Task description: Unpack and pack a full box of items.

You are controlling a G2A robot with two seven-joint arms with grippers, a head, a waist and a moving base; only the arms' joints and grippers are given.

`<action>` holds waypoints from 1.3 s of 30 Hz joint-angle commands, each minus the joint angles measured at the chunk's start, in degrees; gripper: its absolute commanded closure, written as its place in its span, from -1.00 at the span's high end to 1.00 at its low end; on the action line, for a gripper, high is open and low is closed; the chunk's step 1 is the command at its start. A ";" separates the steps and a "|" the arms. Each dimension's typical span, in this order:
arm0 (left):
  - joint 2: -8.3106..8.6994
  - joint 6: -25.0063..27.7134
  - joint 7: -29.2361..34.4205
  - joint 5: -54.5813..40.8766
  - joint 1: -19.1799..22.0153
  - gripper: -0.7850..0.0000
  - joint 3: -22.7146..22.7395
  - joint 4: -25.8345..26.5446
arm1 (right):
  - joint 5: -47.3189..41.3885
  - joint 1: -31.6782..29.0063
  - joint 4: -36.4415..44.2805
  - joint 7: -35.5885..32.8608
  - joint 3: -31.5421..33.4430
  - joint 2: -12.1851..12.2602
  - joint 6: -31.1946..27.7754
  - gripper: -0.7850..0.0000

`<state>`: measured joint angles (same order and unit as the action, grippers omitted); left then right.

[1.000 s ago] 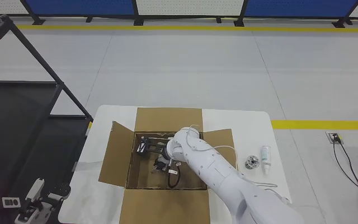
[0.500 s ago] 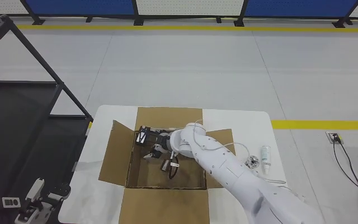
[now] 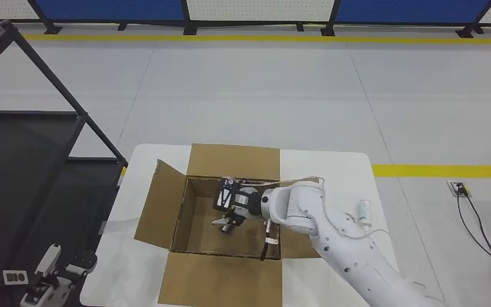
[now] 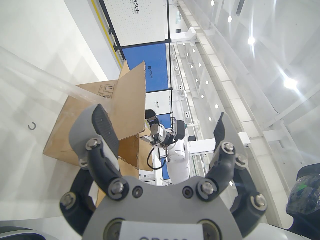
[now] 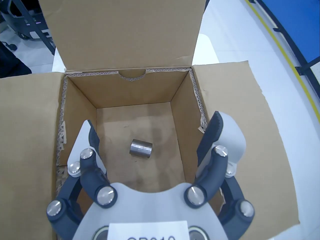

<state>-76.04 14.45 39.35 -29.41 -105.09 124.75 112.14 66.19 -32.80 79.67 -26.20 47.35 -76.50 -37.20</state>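
Standing on a white table (image 3: 337, 165), an open cardboard box (image 3: 232, 163) has all four flaps folded outward. Around the table lies a pale grey floor crossed by a yellow line (image 3: 230, 37). Blue panels (image 3: 107, 9) on black feet run along the far side, and a black metal frame (image 3: 46, 115) stands to the left.

The right gripper (image 3: 225, 222) hangs over the box opening, its two fingers spread wide with nothing between them. From its own wrist view the right gripper (image 5: 153, 122) looks at a slant into the box (image 5: 130, 88). A short metal cylinder (image 5: 141, 149) lies on its side on the scuffed bottom, apart from every wall. Beyond the box's right flap, a small white bottle (image 3: 364, 212) lies on the table.

The left gripper (image 4: 160, 113) is low beside the table, released as well, its dark pads well apart and bare. Its view takes in the box (image 4: 130, 93) from the side and the right gripper (image 4: 153, 136) above it. A small C-shaped ring (image 4: 32, 126) lies on the white surface near the box.

In the top view the white arm covers much of the right flap and the table behind it, and the picture's lower edge cuts off the near flap. A dark, glossy lump (image 4: 300, 193) at the edge of the left wrist view is cut off and cannot be identified.
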 commanded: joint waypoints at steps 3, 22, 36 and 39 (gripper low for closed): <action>0.00 0.00 0.00 0.00 0.00 1.00 0.00 0.00 | 3.84 -9.14 10.64 -1.24 8.28 2.42 7.18 1.00; 0.00 0.00 0.00 0.00 0.00 1.00 0.00 0.00 | 10.09 -38.06 26.44 7.92 40.13 8.39 8.18 1.00; 0.00 0.00 0.00 0.00 0.00 1.00 0.00 0.00 | 2.25 -24.43 -4.54 -0.73 45.27 11.37 -17.80 1.00; 0.00 0.00 0.00 0.00 0.00 1.00 0.00 0.00 | 0.64 -20.02 -12.14 -3.45 43.45 11.85 -20.80 1.00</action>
<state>-76.04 14.45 39.34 -29.41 -105.09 124.75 112.14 67.24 -54.39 70.68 -28.61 91.61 -64.82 -57.57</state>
